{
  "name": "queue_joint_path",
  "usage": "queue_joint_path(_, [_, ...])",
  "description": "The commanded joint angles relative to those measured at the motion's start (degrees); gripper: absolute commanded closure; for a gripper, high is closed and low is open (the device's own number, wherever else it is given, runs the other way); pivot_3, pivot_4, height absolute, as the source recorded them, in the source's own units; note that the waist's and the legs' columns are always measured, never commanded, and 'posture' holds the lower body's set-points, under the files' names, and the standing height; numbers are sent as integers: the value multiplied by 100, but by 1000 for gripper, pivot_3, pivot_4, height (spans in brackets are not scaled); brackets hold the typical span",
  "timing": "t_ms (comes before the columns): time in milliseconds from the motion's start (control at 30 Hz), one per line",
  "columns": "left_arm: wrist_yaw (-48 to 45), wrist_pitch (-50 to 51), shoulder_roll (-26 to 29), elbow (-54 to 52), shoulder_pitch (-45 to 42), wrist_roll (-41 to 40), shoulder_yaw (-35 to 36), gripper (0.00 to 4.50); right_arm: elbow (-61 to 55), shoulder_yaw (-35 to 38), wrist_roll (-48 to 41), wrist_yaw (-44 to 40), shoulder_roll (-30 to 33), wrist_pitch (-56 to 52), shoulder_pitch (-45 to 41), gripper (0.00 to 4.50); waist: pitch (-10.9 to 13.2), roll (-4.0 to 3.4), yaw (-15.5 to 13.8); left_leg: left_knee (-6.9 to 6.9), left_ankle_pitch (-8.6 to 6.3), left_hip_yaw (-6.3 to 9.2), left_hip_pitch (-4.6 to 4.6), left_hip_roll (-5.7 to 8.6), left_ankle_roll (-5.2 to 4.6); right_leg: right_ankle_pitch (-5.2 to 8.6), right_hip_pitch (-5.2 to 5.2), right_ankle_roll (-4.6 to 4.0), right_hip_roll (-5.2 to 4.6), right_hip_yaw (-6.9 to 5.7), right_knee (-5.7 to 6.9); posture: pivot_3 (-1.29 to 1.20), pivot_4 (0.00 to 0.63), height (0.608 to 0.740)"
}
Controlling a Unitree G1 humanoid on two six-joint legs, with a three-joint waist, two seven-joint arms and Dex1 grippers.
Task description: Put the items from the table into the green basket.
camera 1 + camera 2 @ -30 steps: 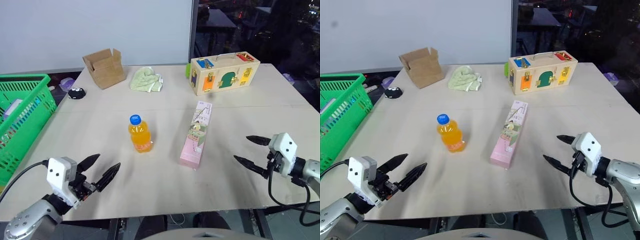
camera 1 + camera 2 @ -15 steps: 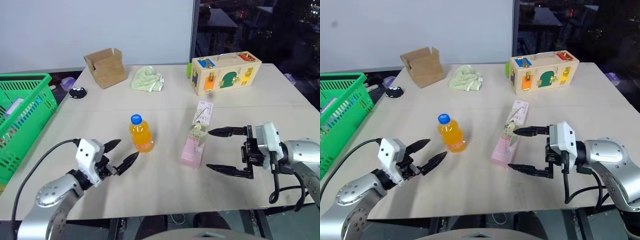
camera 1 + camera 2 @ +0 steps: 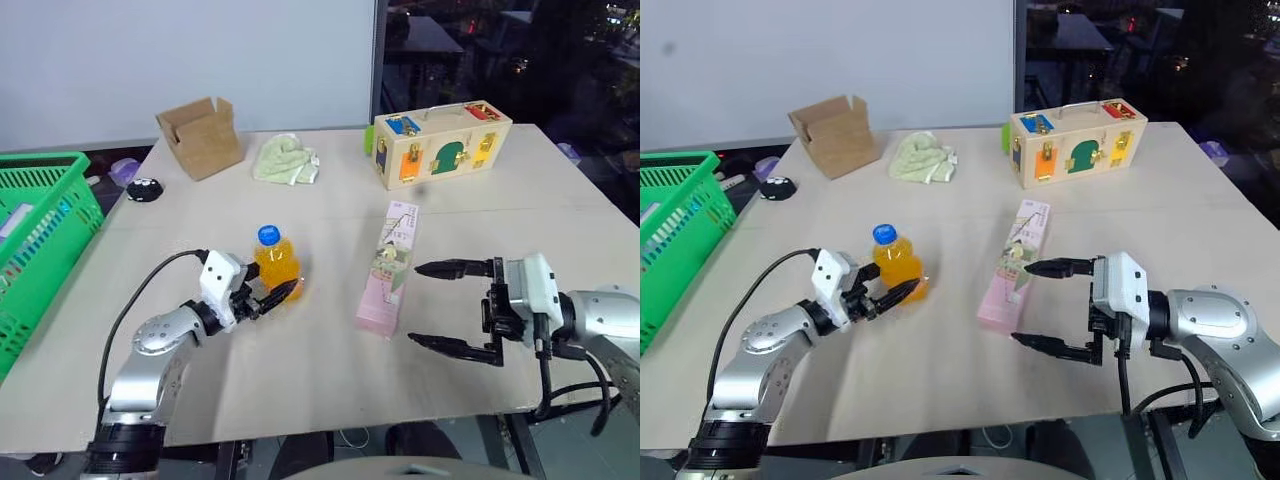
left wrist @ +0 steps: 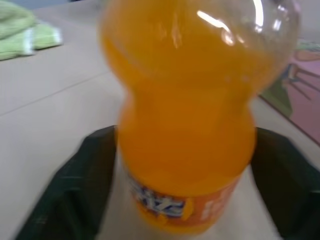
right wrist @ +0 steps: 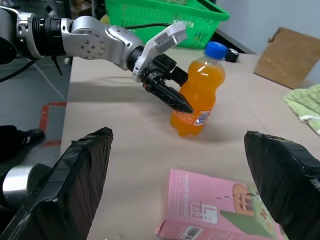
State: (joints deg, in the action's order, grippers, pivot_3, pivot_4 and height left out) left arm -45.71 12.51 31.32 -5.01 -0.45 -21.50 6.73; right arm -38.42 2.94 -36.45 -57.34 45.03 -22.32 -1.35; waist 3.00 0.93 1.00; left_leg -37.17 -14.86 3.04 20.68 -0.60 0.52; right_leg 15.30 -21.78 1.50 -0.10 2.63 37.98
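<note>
Pale beige tabletop [image 3: 300, 390] under a white wall, and right at its middle stands my orange bottle [image 3: 277, 268] with the blue cap, upright. My left gripper [image 3: 268, 297] is on it, black fingers clamped low around its belly, just above the printed band. Just beside it on the right lies the pink carton [image 3: 390, 270], flat and pointing away from me, and my right gripper [image 3: 452, 306] hovers beside its near end, fingers spread wide, nothing in them.

Step in hand, as I judge it: the bottle grab. To do it well I want to confirm the clamp is square across the waist before lifting, raise it straight so the round body doesn't swivel, then carry it left to the green basket [image 3: 45, 240] at the table's edge, high enough to clear the rim.

Further back sit the cardboard box [image 3: 203, 136], a green cloth [image 3: 285, 160] and the wooden latch box [image 3: 440, 142]; none are mine to move.

Writing: the bottle's label shows a blue-and-white logo I can't read; the carton's print and barcode are too small to make out.
</note>
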Motion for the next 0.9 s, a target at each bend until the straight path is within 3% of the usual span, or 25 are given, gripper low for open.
queue_joint_path(33, [-185, -237, -15, 269, -211, -9, -1, 1640, -218, 174, 1, 101, 71, 19, 3, 0, -1, -2, -2, -2, 0, 0, 0, 0, 0, -1, 0, 2, 0, 0, 0, -93, 0, 740])
queue_joint_path(200, [149, -157, -176, 99, -227, -489, 663, 1640, -266, 93, -24, 281, -8, -12, -33, 0, 0, 2, 22, -13, 0, -4, 2, 0, 0, -5, 2, 9, -1, 6, 0, -96, 0, 740])
queue_joint_path(333, [1218, 526, -192, -352, -434, -1105, 1736, 1640, -144, -152, 10, 327, -207, 77, -304, 0, 14, 32, 128, -15, 0, 2, 5, -5, 0, -10, 0, 17, 0, 2, 2, -13, 0, 740])
queue_joint_path(433, [2166, 973, 135, -326, -908, -1211, 2542, 1640, 253, -491, 269, 476, -624, 223, -854, 0, 23, 61, 143, -13, 0, 35, 1, -24, 0, -14, -1, 17, 3, -1, 9, 45, 0, 740])
queue_joint_path(567, [2938, 1827, 1334, 406, -1599, -930, 3271, 1640, 1227, -1037, 549, 856, -1567, 99, -2029, 0, 25, 73, 97, -6, 1, 39, 0, -26, 1, -17, -2, 9, 24, -27, 17, 104, 0, 740])
queue_joint_path(667, [2440, 1669, 2214, 1571, -1830, -870, 3615, 1640, 1713, -1446, 712, 902, -2147, 50, -2682, 0, 27, 68, 40, 0, 1, 43, 3, -22, 2, -19, -6, 3, 28, -32, 18, 147, 0, 740])
queue_joint_path(900, [1739, 682, 3630, 4027, -2752, -243, 3244, 1640, 2644, -1866, 1022, 1178, -3256, -7, -3758, 0, 8, 95, -308, 39, 10, 51, 69, 4, 18, -30, -87, -20, -2, -42, 15, 168, 0, 740])
